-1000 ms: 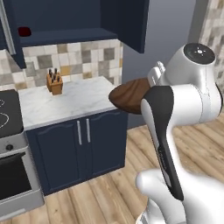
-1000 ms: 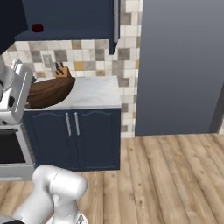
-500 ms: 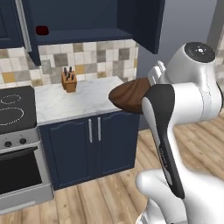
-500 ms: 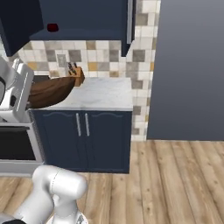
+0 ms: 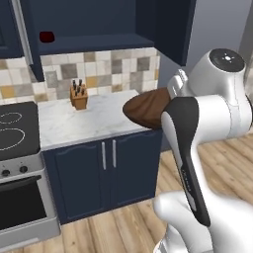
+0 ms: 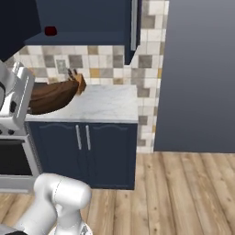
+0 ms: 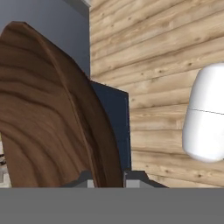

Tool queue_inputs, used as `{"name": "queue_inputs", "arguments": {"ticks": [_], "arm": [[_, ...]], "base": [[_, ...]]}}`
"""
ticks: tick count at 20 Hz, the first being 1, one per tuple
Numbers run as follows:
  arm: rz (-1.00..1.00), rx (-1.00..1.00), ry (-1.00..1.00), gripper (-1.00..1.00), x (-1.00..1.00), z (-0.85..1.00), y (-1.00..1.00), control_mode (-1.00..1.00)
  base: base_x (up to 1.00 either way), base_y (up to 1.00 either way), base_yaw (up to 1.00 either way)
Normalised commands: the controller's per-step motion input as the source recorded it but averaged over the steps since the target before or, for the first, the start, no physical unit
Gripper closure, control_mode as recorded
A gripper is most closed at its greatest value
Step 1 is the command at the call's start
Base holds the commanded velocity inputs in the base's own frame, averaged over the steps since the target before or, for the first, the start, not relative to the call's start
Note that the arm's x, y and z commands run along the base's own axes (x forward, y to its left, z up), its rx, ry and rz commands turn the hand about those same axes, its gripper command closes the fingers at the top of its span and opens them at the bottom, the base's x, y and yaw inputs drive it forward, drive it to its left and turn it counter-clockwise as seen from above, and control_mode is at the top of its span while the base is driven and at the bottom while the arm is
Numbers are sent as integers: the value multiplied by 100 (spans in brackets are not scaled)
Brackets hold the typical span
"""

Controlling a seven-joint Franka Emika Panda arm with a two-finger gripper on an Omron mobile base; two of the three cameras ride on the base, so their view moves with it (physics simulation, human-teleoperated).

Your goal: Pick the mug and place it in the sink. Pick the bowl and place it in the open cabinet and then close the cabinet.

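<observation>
My gripper is shut on the rim of the bowl, a wide dark brown wooden bowl held tilted on edge. The bowl hangs in the air just beyond the front right corner of the marble counter, at counter height. From the other side the bowl sticks out from the hand at the left. Above the counter the navy cabinet stands open, its dark shelf well above the bowl. The mug and the sink are out of view.
A small dark red thing sits on the cabinet shelf. A wooden knife block stands at the back of the marble counter. A stove adjoins it on the left. A tall grey panel rises on the right over wooden floor.
The whole scene has slid sideways in both base views, so the base has turned left a little and moved closer to the counter. The bowl stays gripped in the same place relative to the arm.
</observation>
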Motion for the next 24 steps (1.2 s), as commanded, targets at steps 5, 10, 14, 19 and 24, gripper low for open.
{"name": "queue_inputs", "arguments": {"ticks": [5, 10, 14, 19, 24], "arm": [[0, 0, 0, 100, 0, 0, 0, 100], [0, 0, 0, 100, 0, 0, 0, 100], [0, 0, 0, 100, 0, 0, 0, 100], [0, 0, 0, 100, 0, 0, 0, 100], [0, 0, 0, 100, 0, 0, 0, 100]], "base": [[59, 0, 0], [70, -10, 3], [71, -1, 3], [16, -15, 1], [0, -35, 0]]}}
